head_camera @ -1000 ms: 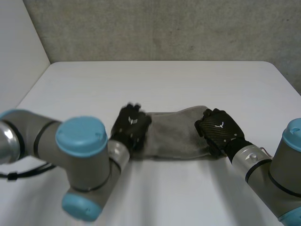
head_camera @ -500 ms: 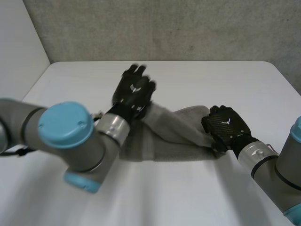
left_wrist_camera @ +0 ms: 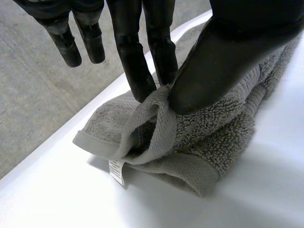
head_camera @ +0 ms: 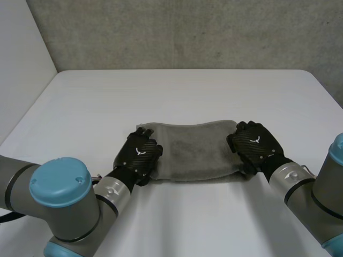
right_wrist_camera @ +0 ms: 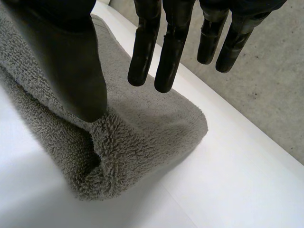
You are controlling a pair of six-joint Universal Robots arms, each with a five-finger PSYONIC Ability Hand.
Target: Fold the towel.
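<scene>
My left hand pinches a raised fold at the left end of the towel between thumb and straight fingers. My right hand is released at the towel's right end, thumb resting on it and fingers straight above. The folded grey towel lies on the table between both hands.

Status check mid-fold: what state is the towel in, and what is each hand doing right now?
towel: folded into a layered strip, lying on the table, one end at each hand.
left hand: shut on the towel, thumb and fingers pinching a raised fold at its end.
right hand: open, thumb pressing on the towel's other end, fingers straight above it.
</scene>
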